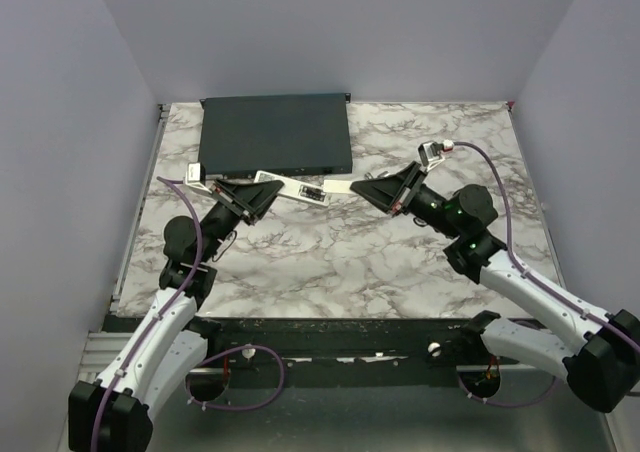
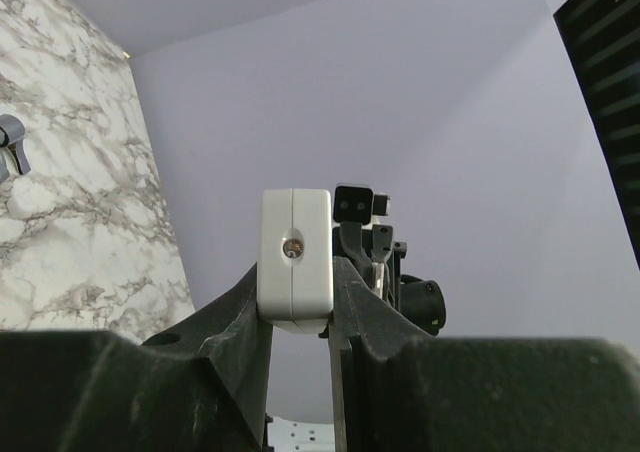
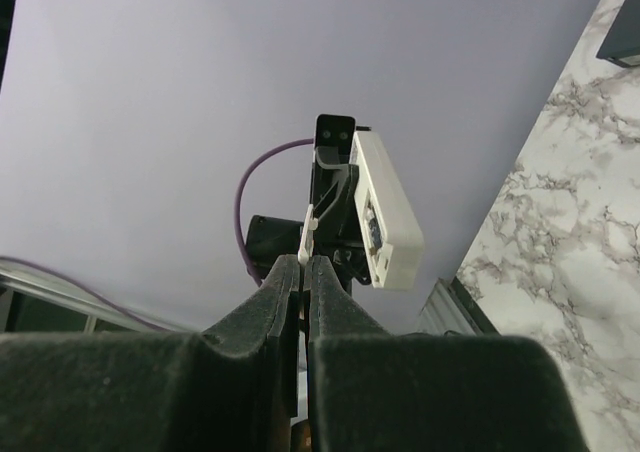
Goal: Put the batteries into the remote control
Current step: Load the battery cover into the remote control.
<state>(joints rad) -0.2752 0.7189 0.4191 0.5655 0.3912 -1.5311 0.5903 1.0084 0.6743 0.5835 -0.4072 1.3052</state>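
We have the remote point(image 1: 298, 188) off the tabletop point(image 1: 330, 262), just in front of the dark box point(image 1: 275, 132). Its long axis runs left to right, almost along the line joining the two tools. The left tool point(image 1: 262, 190) is clenched on the remote's left end. In its wrist view the white end face sits squarely between the pads. The right tool point(image 3: 303, 262) is pinched shut on a thin white strip point(image 3: 309, 234), which we see edge-on. From above, the strip reaches from the remote's right end toward that tool, and we take it to be the back cover. So the coming move turns on that shared axis: the strip lies to the right of the remote, and the right arm is nearer to it. Any push should run lengthwise, toward the left tool. We cannot make out the batteries in any view.
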